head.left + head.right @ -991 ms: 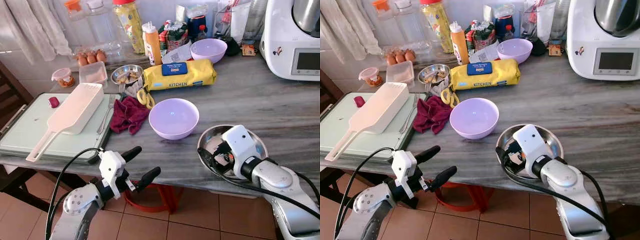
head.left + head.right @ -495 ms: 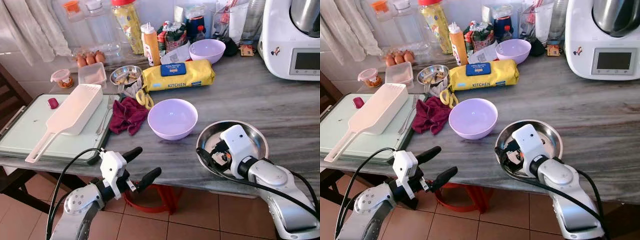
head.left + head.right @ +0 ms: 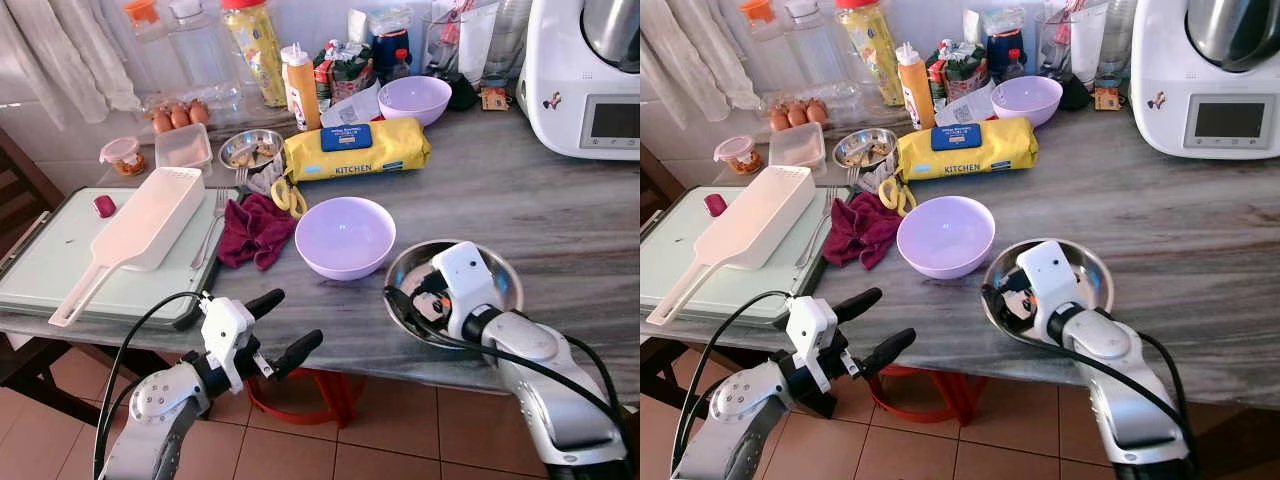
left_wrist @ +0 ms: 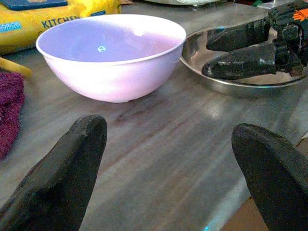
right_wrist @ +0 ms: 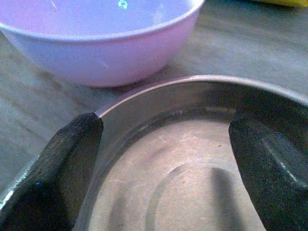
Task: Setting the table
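Item: steel plate (image 3: 500,282), shallow and round, at the near edge of the desk (image 3: 560,215), about 4 o'clock from the lilac bowl (image 3: 345,236) and just beside it, rims close but apart.

Right gripper (image 5: 163,159): set over the plate, fingers spread wide. One finger (image 5: 62,159) lies at or just outside the plate's rim on the bowl side; the other (image 5: 269,163) is over the plate's far inner wall. Nothing is clamped. The left wrist view shows both fingers lying low in the dish.

Left gripper (image 3: 282,322): open and empty, hanging off the desk's front edge at about 7 o'clock from the bowl, pointed toward bowl and plate.

Surroundings: maroon cloth (image 3: 255,228) at 9 o'clock of the bowl; white tray (image 3: 40,270) with a long-handled white scoop (image 3: 140,225) beyond it; yellow wipes pack (image 3: 355,150) at 12 o'clock; second lilac bowl (image 3: 415,100) behind; white kitchen machine (image 3: 590,80) at 2 o'clock.

Risks, as judged:
- Thin slick rim; a wide grip may skid rather than pinch, pushing the plate.
- Plate sits near the desk's front edge; a pull toward the robot could tip it to the floor.
- A shove toward 10 o'clock would knock the bowl.
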